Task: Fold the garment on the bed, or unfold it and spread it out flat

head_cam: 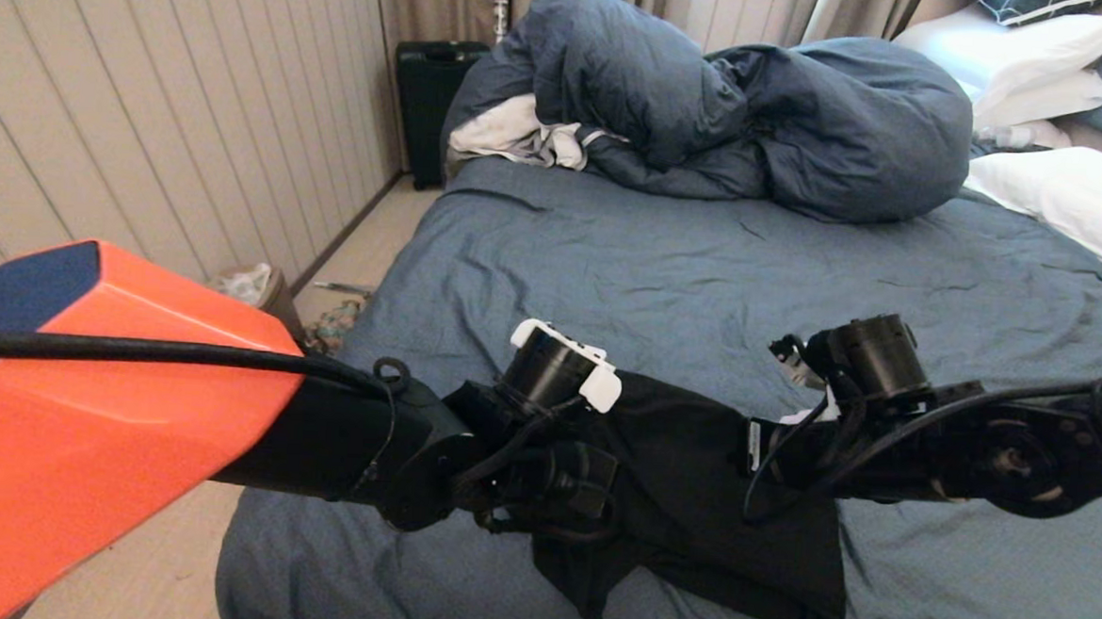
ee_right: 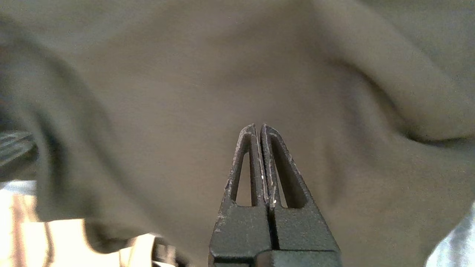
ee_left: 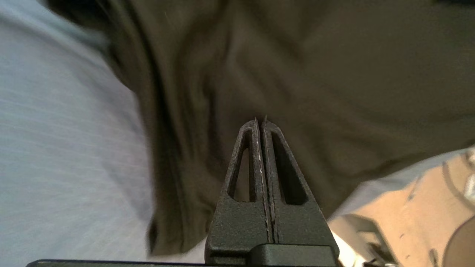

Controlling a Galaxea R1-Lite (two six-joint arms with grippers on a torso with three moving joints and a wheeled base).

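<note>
Large bed point(head_cam: 703, 280) with wrinkled slate-blue sheet fills the scene. Puffy slate-blue duvet point(head_cam: 759, 122) heaped at far end; white pillows point(head_cam: 1066, 195) far right. Black thin-fabric T-shirt point(head_cam: 692, 506) at near edge, centre, bunched and hanging between both arms, lower folds draping onto sheet. Left gripper point(ee_left: 261, 122) closed, tips pinched into the fabric. Right gripper point(ee_right: 259, 128) closed likewise, tips against dark cloth.
</note>
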